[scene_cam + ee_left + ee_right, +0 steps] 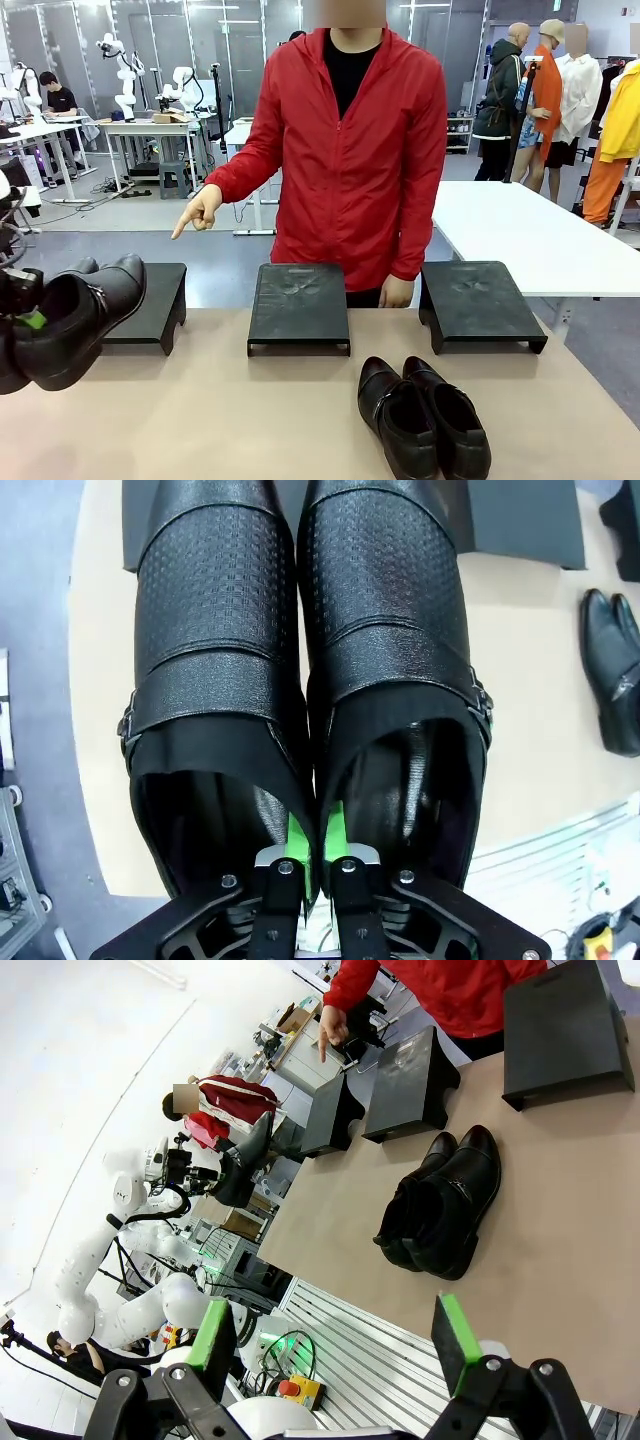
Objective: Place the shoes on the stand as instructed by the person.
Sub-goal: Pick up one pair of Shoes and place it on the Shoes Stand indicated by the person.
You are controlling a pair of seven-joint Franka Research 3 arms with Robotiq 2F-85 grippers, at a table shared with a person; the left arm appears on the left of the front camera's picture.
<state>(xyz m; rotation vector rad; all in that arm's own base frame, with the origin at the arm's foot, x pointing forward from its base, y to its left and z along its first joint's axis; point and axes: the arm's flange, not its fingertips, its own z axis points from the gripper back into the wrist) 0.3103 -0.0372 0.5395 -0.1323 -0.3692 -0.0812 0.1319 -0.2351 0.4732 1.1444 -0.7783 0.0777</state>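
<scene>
Three stands line the tabletop's far edge, the person behind the middle one. One pair of shoes lies before the middle and right stands; the other pair hangs at far left.

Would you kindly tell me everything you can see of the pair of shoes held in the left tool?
The pair of shoes is black, chunky leather: a dot-embossed grain over the front, a strap with a small metal buckle on each outer side, dark lining. The two sit side by side, their adjoining inner walls pinched together between the green pads of the shut left tool. They hang clear of the table, toes toward the leftmost black stand.
</scene>
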